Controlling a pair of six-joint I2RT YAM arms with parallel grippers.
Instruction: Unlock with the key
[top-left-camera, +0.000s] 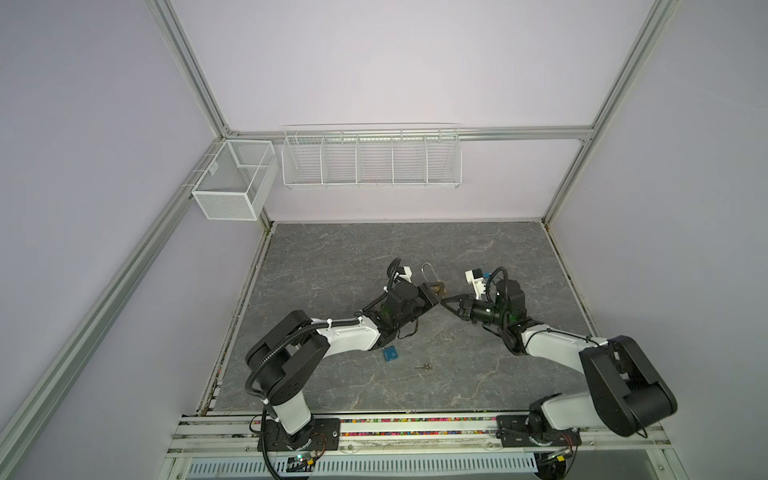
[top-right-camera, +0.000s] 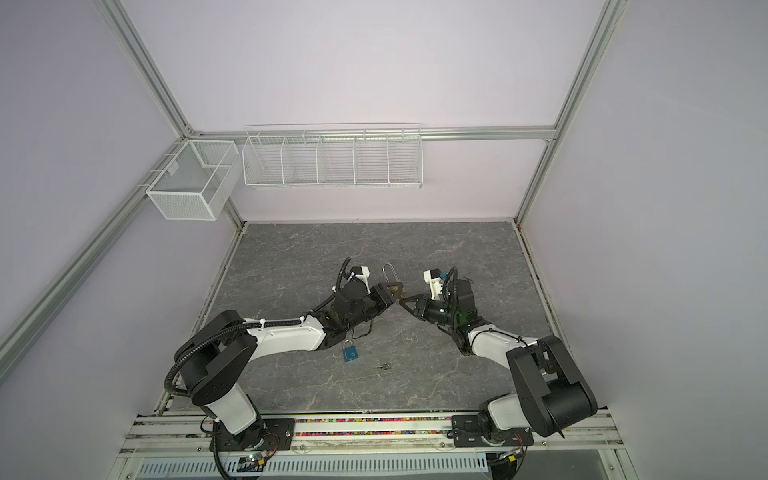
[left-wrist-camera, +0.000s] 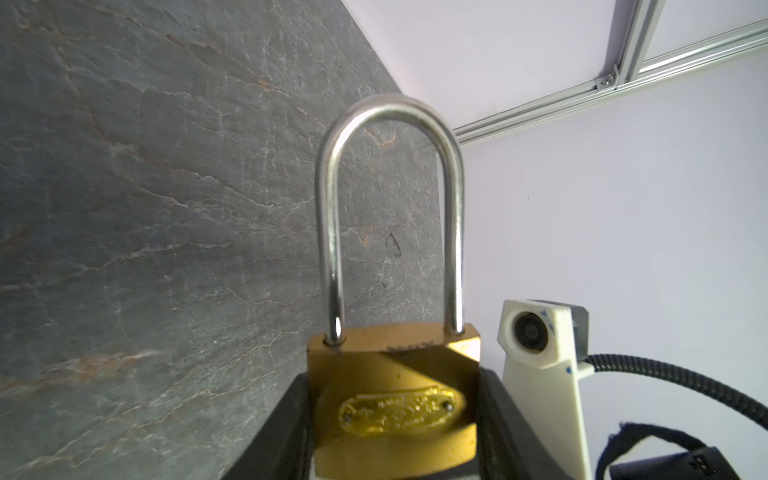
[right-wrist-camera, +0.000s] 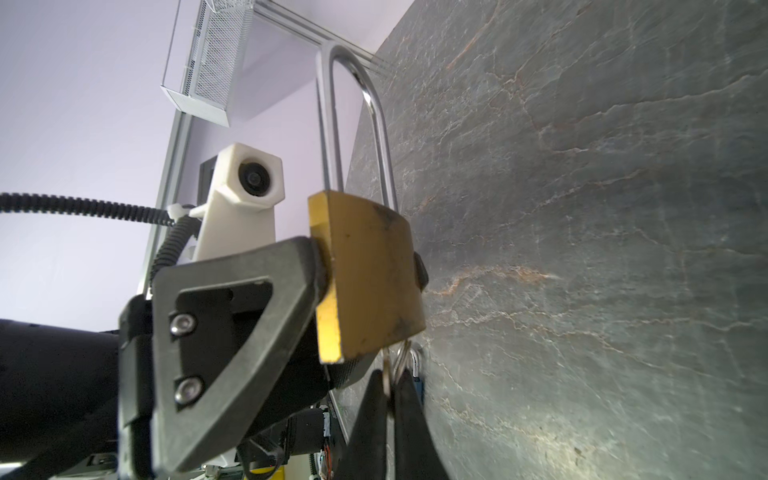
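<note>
A brass padlock (left-wrist-camera: 395, 399) with a long steel shackle (left-wrist-camera: 390, 199) is held above the table, and my left gripper (left-wrist-camera: 395, 419) is shut on its body, a black finger (left-wrist-camera: 291, 419) on each side. Both shackle legs sit in the body. In both top views the padlock (top-left-camera: 438, 287) (top-right-camera: 396, 289) hangs between the two arms near the table's middle. My right gripper (right-wrist-camera: 392, 388) is shut on a small silver key (right-wrist-camera: 388, 370) with a ring, which meets the underside of the padlock (right-wrist-camera: 370, 278). In a top view the right gripper (top-left-camera: 445, 302) points at the left gripper (top-left-camera: 434, 293).
A blue padlock (top-right-camera: 350, 352) lies on the grey stone table under the left forearm, and a second small key (top-right-camera: 382, 366) lies just to its right. A mesh basket (top-left-camera: 232, 178) hangs on the left wall and a wire shelf (top-left-camera: 371, 160) on the back wall.
</note>
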